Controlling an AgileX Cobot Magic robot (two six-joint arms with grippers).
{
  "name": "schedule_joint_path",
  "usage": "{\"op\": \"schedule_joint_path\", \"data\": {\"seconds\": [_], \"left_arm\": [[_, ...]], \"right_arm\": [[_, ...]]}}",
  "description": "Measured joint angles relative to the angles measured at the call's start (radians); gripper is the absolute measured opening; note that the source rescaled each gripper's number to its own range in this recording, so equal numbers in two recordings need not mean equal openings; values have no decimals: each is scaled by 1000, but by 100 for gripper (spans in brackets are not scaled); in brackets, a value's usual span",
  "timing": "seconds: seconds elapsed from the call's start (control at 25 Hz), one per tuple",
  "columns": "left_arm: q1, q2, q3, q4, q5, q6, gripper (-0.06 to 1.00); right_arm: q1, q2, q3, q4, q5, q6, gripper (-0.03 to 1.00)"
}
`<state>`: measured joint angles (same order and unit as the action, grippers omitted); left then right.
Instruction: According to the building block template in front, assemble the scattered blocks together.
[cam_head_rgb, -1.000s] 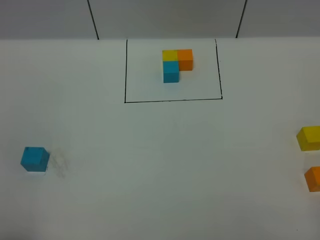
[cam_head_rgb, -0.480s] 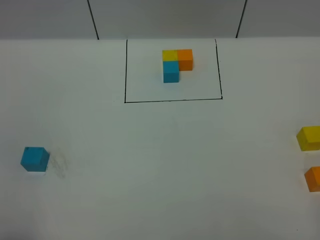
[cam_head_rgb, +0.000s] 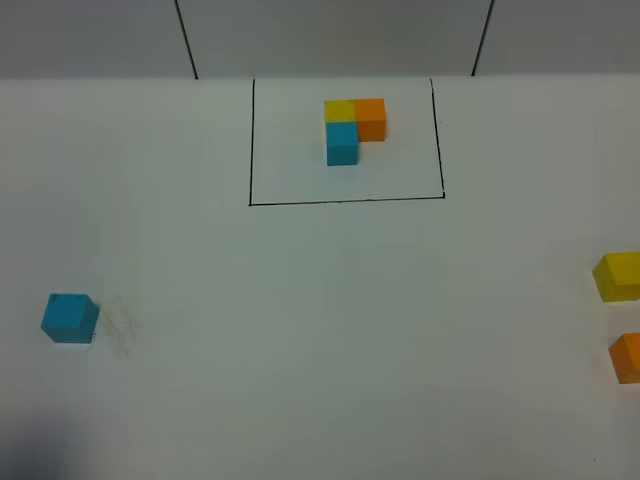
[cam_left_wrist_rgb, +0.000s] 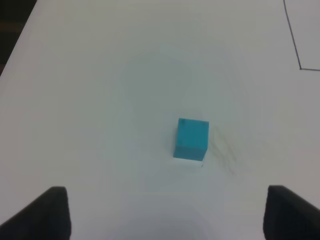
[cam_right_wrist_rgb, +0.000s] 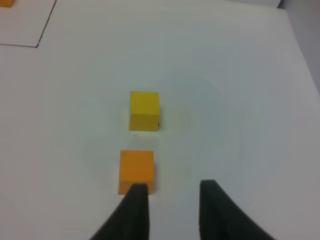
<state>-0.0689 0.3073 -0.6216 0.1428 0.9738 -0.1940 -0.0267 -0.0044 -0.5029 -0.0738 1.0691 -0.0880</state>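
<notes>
The building block template (cam_head_rgb: 355, 126), a yellow, orange and cyan L of cubes, sits inside a black drawn rectangle (cam_head_rgb: 345, 201) at the back. The scattered cyan cube (cam_head_rgb: 70, 318) lies at the left, and the yellow cube (cam_head_rgb: 620, 276) and orange cube (cam_head_rgb: 627, 357) at the right edge. No gripper shows in the exterior view. In the left wrist view my left gripper (cam_left_wrist_rgb: 172, 215) is wide open above the table, short of the cyan cube (cam_left_wrist_rgb: 191, 139). In the right wrist view my right gripper (cam_right_wrist_rgb: 172, 210) is narrowly open and empty. One fingertip (cam_right_wrist_rgb: 136, 200) overlaps the near edge of the orange cube (cam_right_wrist_rgb: 136, 170), with the yellow cube (cam_right_wrist_rgb: 144, 110) beyond it.
The white table (cam_head_rgb: 330, 330) fills the view, with a grey wall and two black lines behind. Its left edge shows in the left wrist view (cam_left_wrist_rgb: 20, 35) and its right edge in the right wrist view (cam_right_wrist_rgb: 300, 45).
No cube has moved. A faint dark shadow has appeared at the bottom left corner of the exterior view.
</notes>
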Motion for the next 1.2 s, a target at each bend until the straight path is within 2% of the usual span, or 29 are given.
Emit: {"op": "schedule_joint_path", "data": {"seconds": [0.32,0.56,0.76,0.84,1.2], "left_arm": [[0,460,-126,0,-90,6,66],[0,741,-145,-9,-193,43,68],[0,930,-146,-84,-275,90,84],[0,993,-147,-104,-305,97,87],[0,1197,-148,-114,-397,100,87]], "right_arm": [[0,0,0,0,0,0,0],[0,0,0,0,0,0,0],[0,0,0,0,0,0,0],[0,0,0,0,0,0,0],[0,0,0,0,0,0,0]]}}
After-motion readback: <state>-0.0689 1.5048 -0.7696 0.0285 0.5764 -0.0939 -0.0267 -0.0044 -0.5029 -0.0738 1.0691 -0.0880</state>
